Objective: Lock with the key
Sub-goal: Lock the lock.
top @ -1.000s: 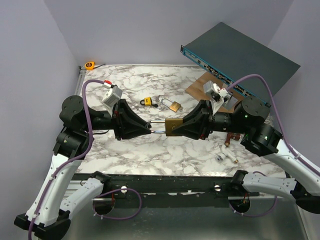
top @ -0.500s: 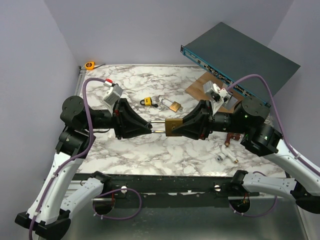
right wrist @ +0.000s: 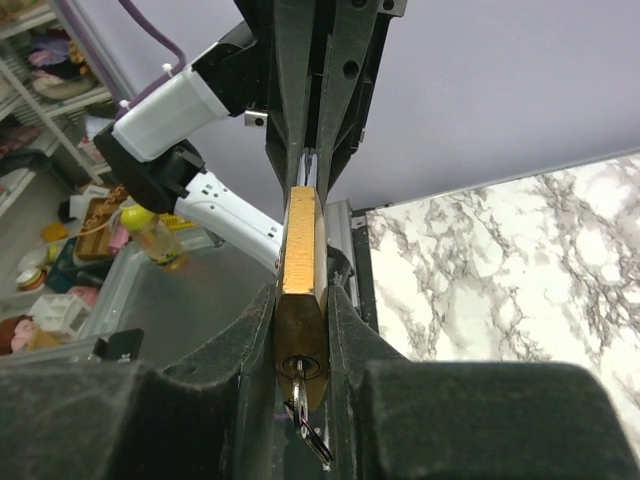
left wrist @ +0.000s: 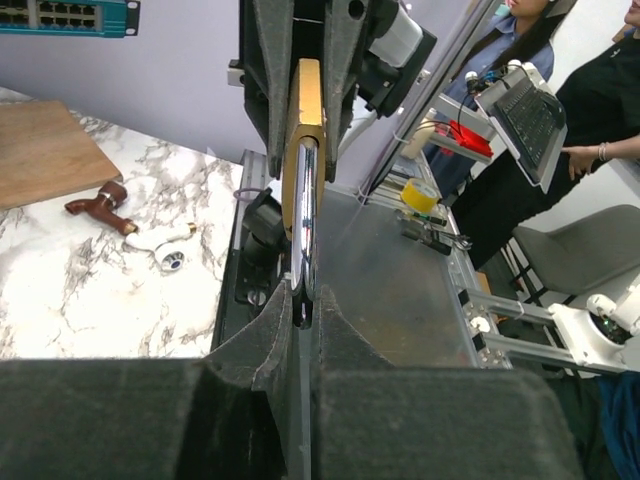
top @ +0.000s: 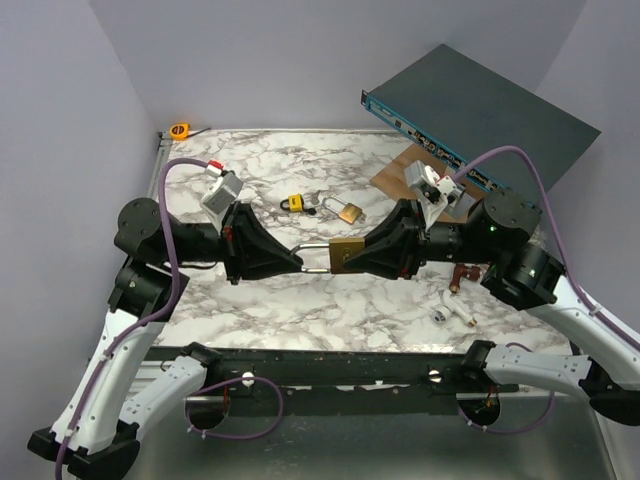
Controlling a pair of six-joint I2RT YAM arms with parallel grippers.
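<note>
A brass padlock hangs in the air between my two grippers, above the middle of the marble table. My left gripper is shut on its steel shackle; in the left wrist view the shackle runs up from my fingertips to the brass body. My right gripper is shut on the padlock body. A key sits in the keyhole at the bottom of the body, between my right fingers.
A yellow padlock and a second brass padlock lie behind the grippers. A wooden board and a dark network switch are at the back right. Small brown and white parts lie at the right. An orange tape measure is at the back left.
The left arm's elbow has drawn a little to the left. The padlock stays held between both grippers at nearly the same spot.
</note>
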